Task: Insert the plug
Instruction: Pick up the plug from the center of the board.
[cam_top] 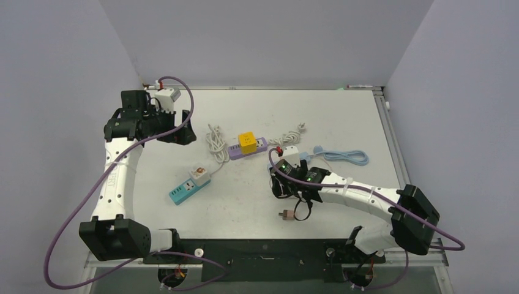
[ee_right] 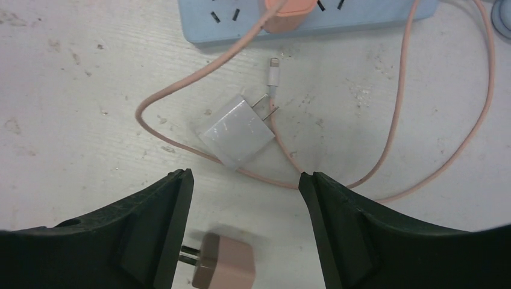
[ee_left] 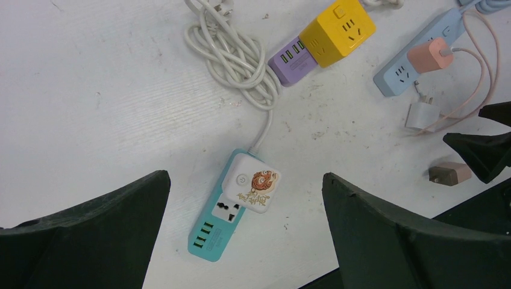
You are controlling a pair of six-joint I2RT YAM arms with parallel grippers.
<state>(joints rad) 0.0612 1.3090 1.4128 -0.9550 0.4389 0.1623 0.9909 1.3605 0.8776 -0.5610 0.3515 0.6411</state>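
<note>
matte black right claw (ee_right: 244, 177) spread above the table, where a seemingly boxy tan plug (ee_right: 226, 265) lies, left claw (ee_left: 244, 176) spread.

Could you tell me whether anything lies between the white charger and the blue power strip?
Yes: the pink cable loops across that gap, and its connector tip lies at the prongs of the white charger.
</note>
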